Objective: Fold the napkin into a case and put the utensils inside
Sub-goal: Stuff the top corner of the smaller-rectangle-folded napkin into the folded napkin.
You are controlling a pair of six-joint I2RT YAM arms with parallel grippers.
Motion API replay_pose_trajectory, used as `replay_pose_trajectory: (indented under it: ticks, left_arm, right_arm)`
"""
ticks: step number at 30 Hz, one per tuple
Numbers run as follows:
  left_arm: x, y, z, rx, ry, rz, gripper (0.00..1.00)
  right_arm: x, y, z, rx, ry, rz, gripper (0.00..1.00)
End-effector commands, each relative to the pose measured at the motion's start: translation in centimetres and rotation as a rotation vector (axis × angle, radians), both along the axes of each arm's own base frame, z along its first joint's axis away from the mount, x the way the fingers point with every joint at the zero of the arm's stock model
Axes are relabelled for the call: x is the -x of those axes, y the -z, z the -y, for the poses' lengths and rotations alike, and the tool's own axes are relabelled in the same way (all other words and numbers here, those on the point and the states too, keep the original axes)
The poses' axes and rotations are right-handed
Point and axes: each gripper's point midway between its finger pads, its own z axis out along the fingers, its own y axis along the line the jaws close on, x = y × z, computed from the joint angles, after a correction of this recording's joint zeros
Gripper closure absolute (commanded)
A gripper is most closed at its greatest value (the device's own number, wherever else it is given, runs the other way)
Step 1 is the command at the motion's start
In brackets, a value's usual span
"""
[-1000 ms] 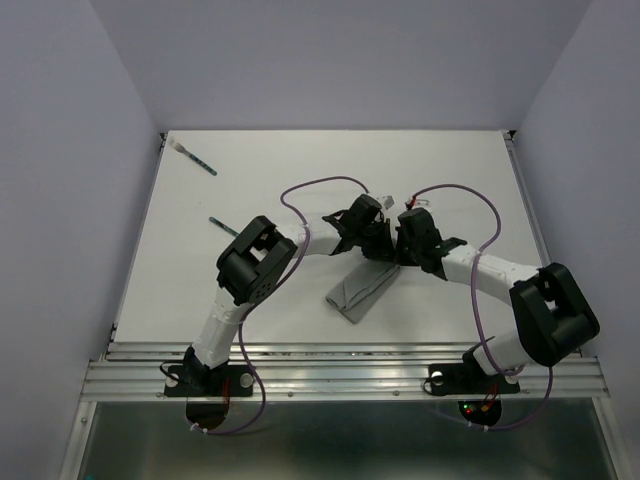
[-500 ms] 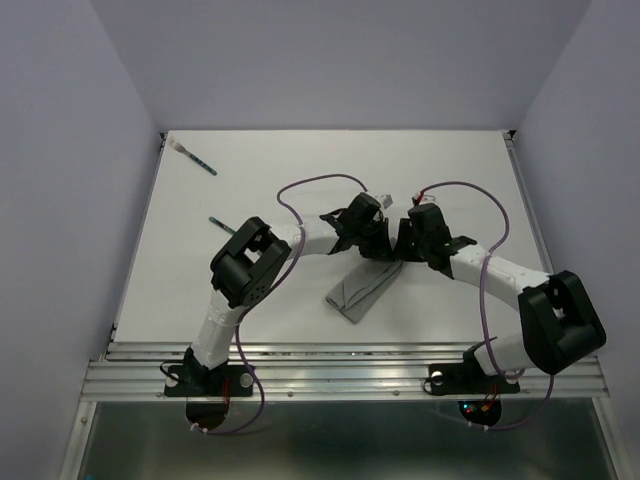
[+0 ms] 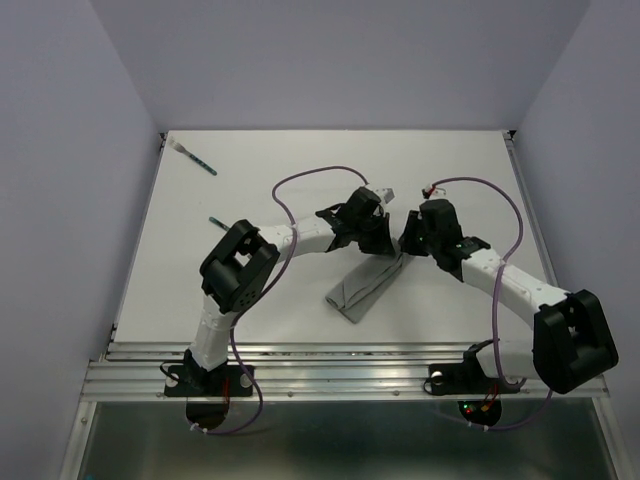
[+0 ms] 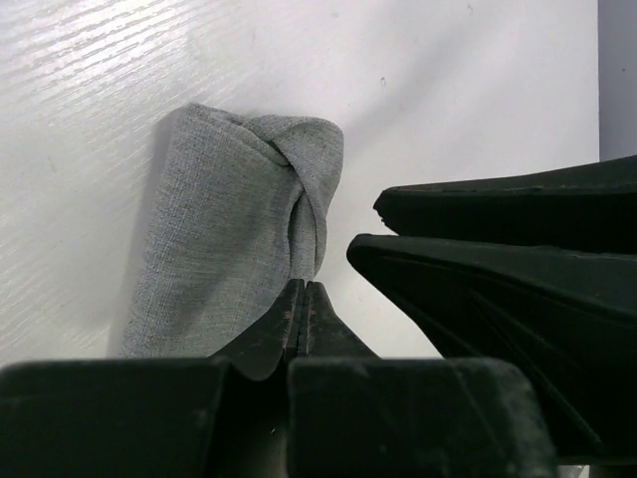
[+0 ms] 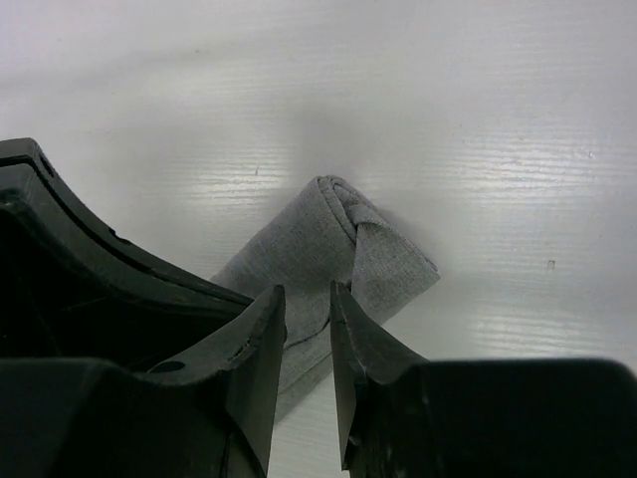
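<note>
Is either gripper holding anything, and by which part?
Left fingers, shut, seem to pinch the folded napkin at its end. Right fingers straddle that end; their grip cannot be told.

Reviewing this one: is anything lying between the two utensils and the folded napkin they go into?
No loose object. Only the left arm crosses between the utensils and the napkin, its elbow beside the nearer one.

Case (image 3: pixel 365 288) lies slantwise mid-bench (image 3: pixel 460 170), near end toward the arm bases. Left hand (image 3: pixel 383 243) and right hand (image 3: pixel 404 250) sit side by side over its far end. One utensil (image 3: pixel 195 158) in far-left corner; second utensil (image 3: pixel 222 224) nearer, well left of case.
</note>
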Motion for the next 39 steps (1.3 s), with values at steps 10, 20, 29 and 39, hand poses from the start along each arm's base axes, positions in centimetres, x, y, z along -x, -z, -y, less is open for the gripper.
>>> replay_pose_trajectory:
  ticks: [10,20,29,39]
  left_arm:
    - [-2.0,0.5,1.7,-0.007,0.004,0.035,1.00]
    - [-2.0,1.8,2.4,-0.009,0.024,0.010,1.00]
    - [-1.4,1.6,3.6,0.024,0.057,-0.007,1.00]
    - [-0.7,2.7,4.5,0.037,0.080,-0.042,1.00]
  right_arm:
    - [-0.9,3.2,0.9,0.090,0.021,-0.088,0.67]
    - [-1.2,3.0,1.4,0.103,0.052,-0.067,0.96]
    - [-1.0,2.5,0.6,0.058,0.025,-0.058,0.99]
    - [-0.8,1.3,0.0,0.020,-0.002,-0.037,0.99]
